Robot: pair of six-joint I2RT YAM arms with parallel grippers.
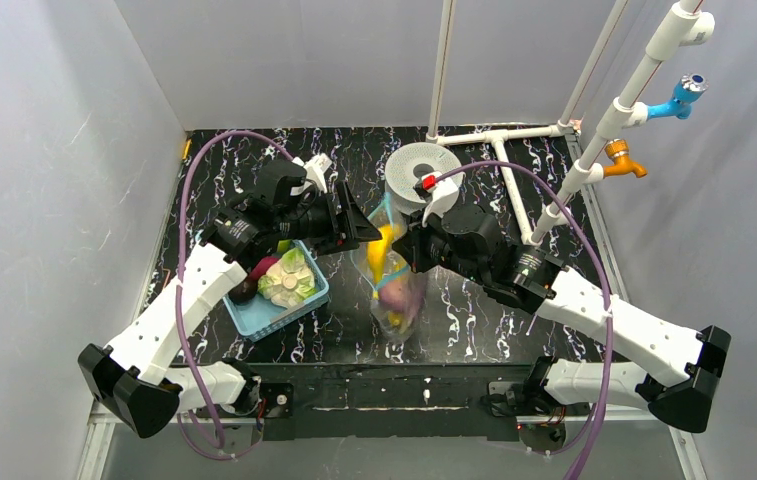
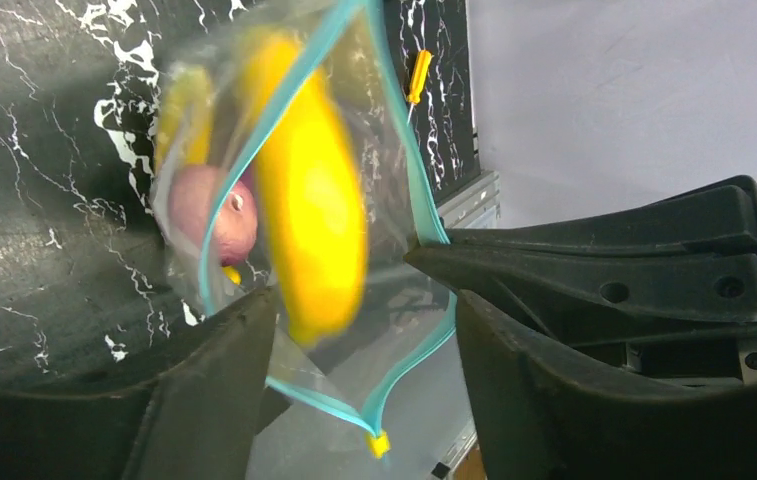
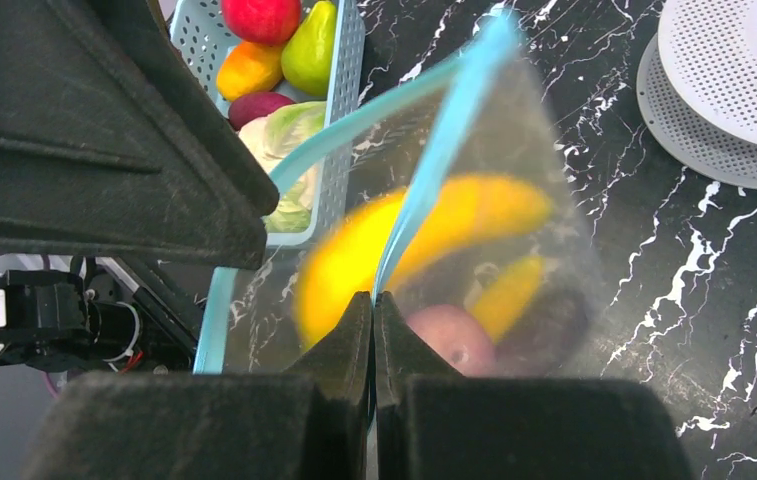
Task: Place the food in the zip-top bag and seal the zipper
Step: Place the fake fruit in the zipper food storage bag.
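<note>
The clear zip-top bag (image 1: 397, 295) hangs upright at the table's middle, its mouth held open. My right gripper (image 3: 374, 300) is shut on its light-blue zipper strip (image 3: 424, 170) at one lip. My left gripper (image 2: 364, 340) is open at the mouth, with the strip's corner and its yellow slider (image 2: 381, 443) between its fingers. A blurred yellow banana (image 2: 309, 200) is in the mouth, touching neither finger. Inside the bag lie a red round fruit (image 3: 449, 338), a yellow piece (image 3: 504, 290) and a dark eggplant (image 3: 559, 320). In the top view my left gripper (image 1: 359, 228) and my right gripper (image 1: 406, 250) flank the banana (image 1: 384, 255).
A blue lattice basket (image 1: 299, 305) to the bag's left holds a cabbage (image 3: 289, 140), a green piece (image 3: 314, 50), an orange-yellow fruit (image 3: 249, 68) and a red fruit (image 3: 259, 15). A white perforated disc (image 1: 424, 165) and a white pipe frame (image 1: 502, 140) stand behind. A small screwdriver (image 2: 416, 78) lies at the left wall.
</note>
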